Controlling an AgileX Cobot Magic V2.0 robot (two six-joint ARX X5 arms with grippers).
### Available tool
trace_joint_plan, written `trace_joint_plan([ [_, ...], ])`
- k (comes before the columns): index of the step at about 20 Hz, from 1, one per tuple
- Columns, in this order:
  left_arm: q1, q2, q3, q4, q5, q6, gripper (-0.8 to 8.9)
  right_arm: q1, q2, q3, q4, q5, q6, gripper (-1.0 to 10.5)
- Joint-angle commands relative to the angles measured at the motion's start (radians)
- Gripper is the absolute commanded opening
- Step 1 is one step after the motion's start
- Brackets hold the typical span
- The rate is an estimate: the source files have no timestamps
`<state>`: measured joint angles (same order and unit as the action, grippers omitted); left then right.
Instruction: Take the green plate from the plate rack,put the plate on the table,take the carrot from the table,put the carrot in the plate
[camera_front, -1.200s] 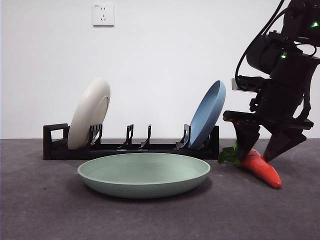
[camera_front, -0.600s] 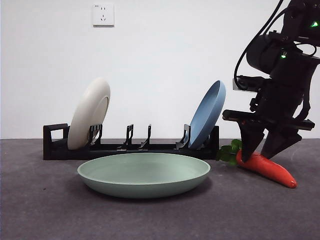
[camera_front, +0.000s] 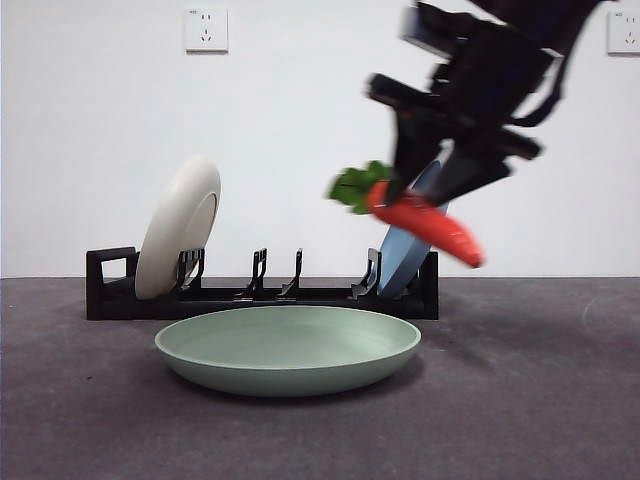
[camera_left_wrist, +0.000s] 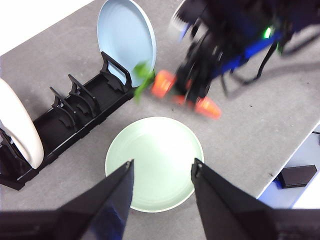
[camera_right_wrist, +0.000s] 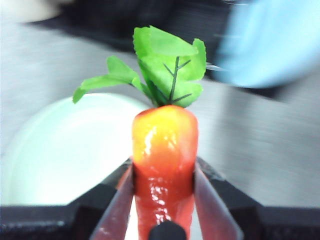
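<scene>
A white wall with a socket (camera_front: 206, 29) backs the grey tabletop (camera_front: 80, 400); no writing is readable. From left: the rack (camera_front: 260, 298), the plate (camera_front: 288, 348) flat before it, the left tool (camera_left_wrist: 161, 176) spread above the plate. High right, the right tool (camera_front: 425, 165) pinches the carrot (camera_front: 425, 225) mid-body; it looks light, stiff, glossy, maybe slippery.

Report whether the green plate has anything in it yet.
Empty. The green plate shows a bare bowl; the carrot hangs in the air, clamped in the right gripper.
</scene>
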<state>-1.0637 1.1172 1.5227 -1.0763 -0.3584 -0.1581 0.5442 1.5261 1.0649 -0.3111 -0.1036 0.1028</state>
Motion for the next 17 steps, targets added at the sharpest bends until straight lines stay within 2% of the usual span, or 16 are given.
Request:
trace_joint_plan([
  [1,-0.003,-0.002,-0.002,0.004,-0.002,0.001,1.96,0.082,0.051,-0.005,0.076,0.008,0.036,-0.2],
  [6,-0.003,-0.002,-0.002,-0.012,-0.002,0.001,1.96,0.186,0.198,-0.005,0.217,0.058,0.04,-0.2],
  [13,-0.003,-0.002,-0.002,-0.033,-0.002,0.001,1.95,0.191,0.32,-0.005,0.236,0.05,0.047,0.0],
  [14,-0.003,-0.002,-0.002,-0.034,-0.002,0.001,1.95,0.192,0.32,-0.005,0.237,0.05,0.047,0.6],
  [17,-0.003,-0.002,-0.002,-0.034,-0.002,0.001,1.95,0.197,0.319,-0.005,0.236,0.05,0.047,4.7],
])
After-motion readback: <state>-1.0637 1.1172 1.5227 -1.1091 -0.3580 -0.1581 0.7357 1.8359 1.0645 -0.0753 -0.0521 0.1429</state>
